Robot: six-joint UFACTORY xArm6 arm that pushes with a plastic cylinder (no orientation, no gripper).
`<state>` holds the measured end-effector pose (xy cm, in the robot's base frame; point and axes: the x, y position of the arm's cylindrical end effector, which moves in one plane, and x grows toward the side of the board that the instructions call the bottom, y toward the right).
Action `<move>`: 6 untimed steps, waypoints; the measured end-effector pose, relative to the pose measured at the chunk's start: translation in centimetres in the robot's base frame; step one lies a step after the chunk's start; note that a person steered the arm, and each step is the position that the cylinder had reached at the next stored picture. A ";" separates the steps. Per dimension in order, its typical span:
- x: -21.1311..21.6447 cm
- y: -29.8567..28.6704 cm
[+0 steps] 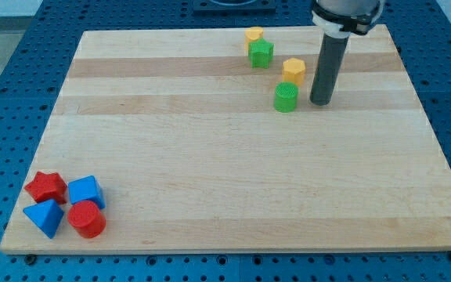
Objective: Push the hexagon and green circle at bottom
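Observation:
A yellow hexagon block sits near the view's top right, with a green circle block touching it just below. My tip rests on the board just to the right of the green circle, a small gap apart. The rod rises straight up from there, to the right of the hexagon. Further up and left, a second yellow block stands against a green block.
A wooden board lies on a blue perforated table. At the view's bottom left sit a red star, a blue block, a blue triangle-like block and a red cylinder, clustered together.

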<state>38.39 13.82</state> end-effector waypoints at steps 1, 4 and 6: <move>2.9 -2.9; -5.4 1.3; -10.6 -1.1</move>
